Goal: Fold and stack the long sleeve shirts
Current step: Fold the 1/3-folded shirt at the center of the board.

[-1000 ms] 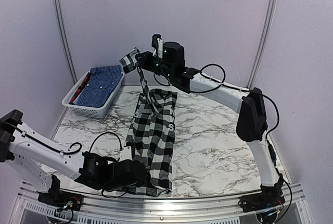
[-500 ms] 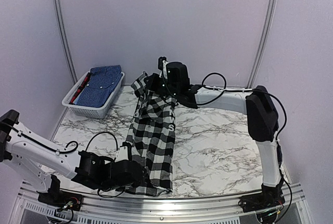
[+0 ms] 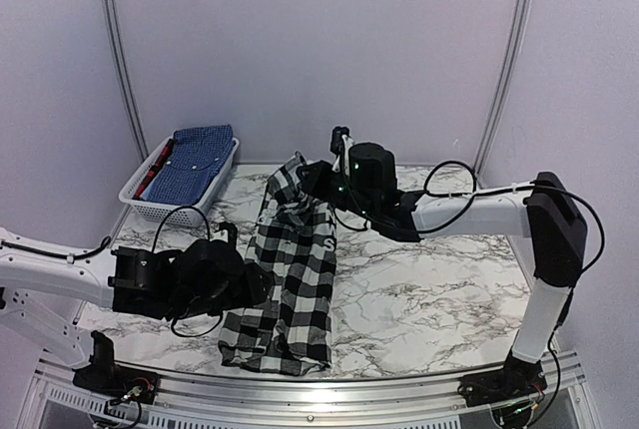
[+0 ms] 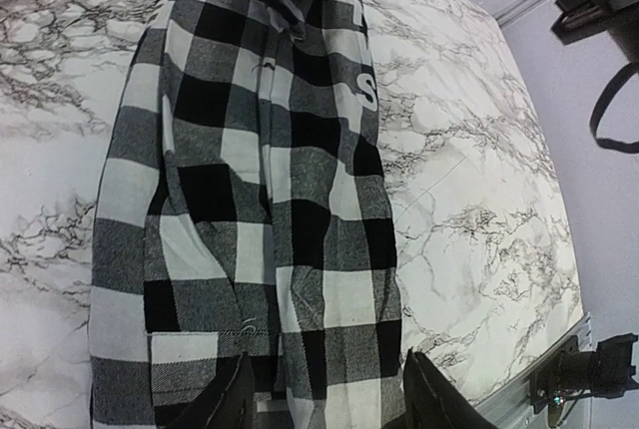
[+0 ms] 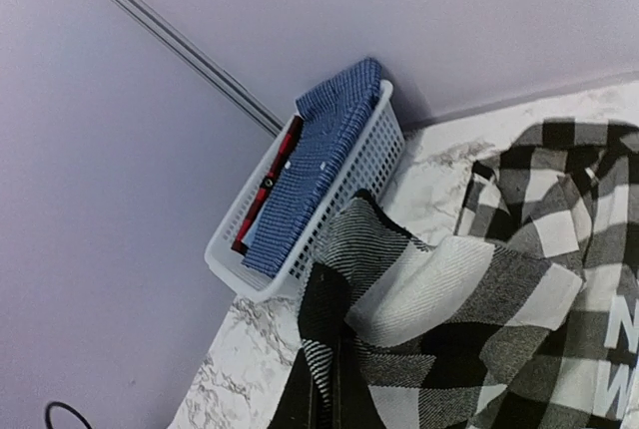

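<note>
Lowered since 1 s ago, R jaws are gripping top of checked shirt (image 3: pixel 295 269) lying along the table (image 3: pixel 419 279), L jaws hanging open by hem, w/ early release risking a bunched fold.

Plain pale lilac walls (image 3: pixel 319 40) fill the upper frame — two grey metal strips (image 3: pixel 116 50) curve up them, left and right. Below, a white marble-veined table (image 3: pixel 429 289), edged at the bottom by an aluminium rail (image 3: pixel 329 394); even light.

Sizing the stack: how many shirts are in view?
2. The checked shirt lies along the table; the blue shirt sits in the white basket. Something red beside it might be another.
</note>
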